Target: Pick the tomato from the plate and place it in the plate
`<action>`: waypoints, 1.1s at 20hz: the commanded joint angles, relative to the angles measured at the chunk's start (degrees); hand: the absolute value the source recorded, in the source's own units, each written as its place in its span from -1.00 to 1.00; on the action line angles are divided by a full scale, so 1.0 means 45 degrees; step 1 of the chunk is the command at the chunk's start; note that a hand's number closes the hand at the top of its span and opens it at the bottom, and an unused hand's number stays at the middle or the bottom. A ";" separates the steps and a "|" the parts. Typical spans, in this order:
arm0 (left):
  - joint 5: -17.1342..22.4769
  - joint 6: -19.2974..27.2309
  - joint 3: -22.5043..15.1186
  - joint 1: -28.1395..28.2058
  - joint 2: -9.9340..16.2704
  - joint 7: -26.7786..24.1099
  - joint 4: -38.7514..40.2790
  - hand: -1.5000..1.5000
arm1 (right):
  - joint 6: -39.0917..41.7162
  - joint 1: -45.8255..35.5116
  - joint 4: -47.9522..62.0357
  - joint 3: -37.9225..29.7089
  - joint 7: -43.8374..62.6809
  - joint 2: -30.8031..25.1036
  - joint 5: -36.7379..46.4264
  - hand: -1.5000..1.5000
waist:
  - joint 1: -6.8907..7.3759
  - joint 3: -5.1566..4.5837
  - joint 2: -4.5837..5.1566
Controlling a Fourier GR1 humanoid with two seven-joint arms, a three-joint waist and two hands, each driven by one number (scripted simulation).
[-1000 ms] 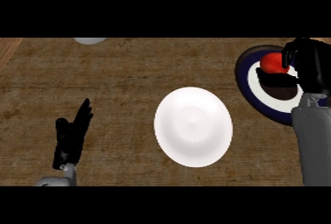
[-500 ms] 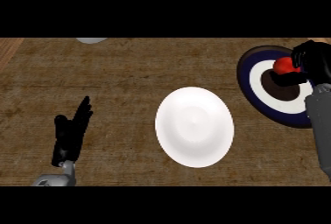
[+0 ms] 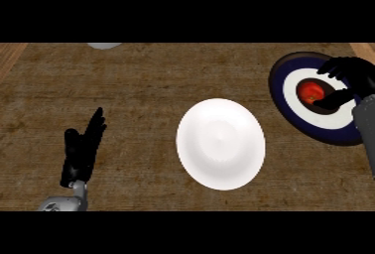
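Tomato point(image 3: 310, 92), red and round, sits at the middle of the dark blue and white plate point(image 3: 293, 106) at the right side of the wooden counter point(image 3: 147, 89). The right hand point(image 3: 350, 79) comes in from the right edge over that plate, its black fingers curled above the tomato and the thumb bent in below it, so the tomato shows in the gap between them. The hand appears to be letting go of the tomato, though the view does not make clear whether fingers and thumb actually touch it. The grey right forearm point(image 3: 365, 129) runs down the right edge and hides part of the plate's rim.

A plain white plate point(image 3: 219, 144) lies near the counter's middle, well apart from the blue one, with nothing on it. The left hand point(image 3: 81, 149) rests at the lower left, fingers straight and pointing up, holding nothing. A pale object point(image 3: 104, 45) shows only partly at the counter's far edge.
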 commanded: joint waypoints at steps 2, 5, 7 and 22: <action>0.0241 -0.0277 0.0464 -0.0131 0.0292 -0.0131 0.0302 0.00 | 0.0886 -0.0381 0.0483 -0.0593 -0.2630 -0.0716 -0.1307 -1.00 | -0.0090 -0.0003 -0.0019; 0.0186 -0.0076 0.0251 0.0127 -0.0119 -0.0537 0.0486 0.00 | 0.0572 -0.0334 -0.0097 -0.1960 -0.3978 0.0223 -0.3271 -1.00 | -0.0232 0.0010 -0.0029; -0.0203 0.0237 -0.0057 0.0302 -0.0243 -0.0201 0.0107 0.00 | 0.0986 -0.0545 -0.0133 -0.2943 -0.4313 0.0550 -0.4578 -1.00 | -0.0242 0.0026 -0.0084; 0.0325 -0.0681 0.0862 -0.0366 0.0329 -0.0529 0.0829 0.00 | 0.4261 -0.0102 0.2540 -0.4018 -0.6926 -0.2015 -0.7383 -1.00 | -0.0044 0.0000 0.0002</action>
